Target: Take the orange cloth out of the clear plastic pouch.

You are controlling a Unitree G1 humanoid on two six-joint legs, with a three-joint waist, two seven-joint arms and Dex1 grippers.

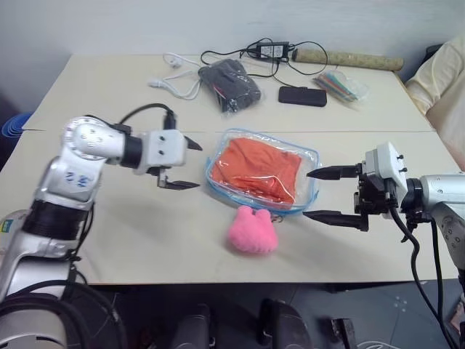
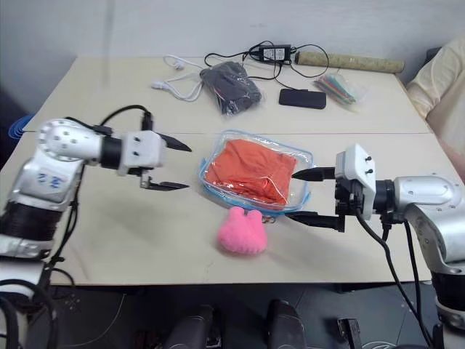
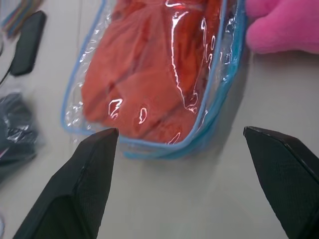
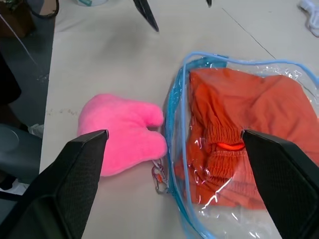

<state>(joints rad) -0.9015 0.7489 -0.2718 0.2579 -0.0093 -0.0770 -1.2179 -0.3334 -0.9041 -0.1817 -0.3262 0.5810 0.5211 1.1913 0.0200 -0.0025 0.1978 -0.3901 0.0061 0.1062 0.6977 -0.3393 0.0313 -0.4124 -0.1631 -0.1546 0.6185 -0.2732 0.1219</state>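
Note:
The clear plastic pouch (image 1: pixel 311 158) with light blue trim lies flat in the middle of the table, and the orange cloth (image 1: pixel 256 169) is bunched inside it. My left gripper (image 1: pixel 195 165) hovers just left of the pouch, open, pointing at its left edge with nothing between its fingers. My right gripper (image 1: pixel 308 195) is open at the pouch's right end, one finger over the corner and one beside it. In the left wrist view the pouch edge (image 3: pixel 149 147) and the cloth (image 3: pixel 149 74) sit just beyond my left gripper (image 3: pixel 179 130). In the right wrist view my right gripper (image 4: pixel 174 132) frames the pouch (image 4: pixel 175 99).
A pink plush toy (image 1: pixel 252 230) lies against the pouch's near edge. At the back are a dark grey bagged bundle (image 1: pixel 231 85), a white cable (image 1: pixel 178 83), a black phone (image 1: pixel 302 96), a bag of coloured sticks (image 1: pixel 341 83) and a cardboard roll (image 1: pixel 349 59). A person's sleeve (image 1: pixel 443 80) is at far right.

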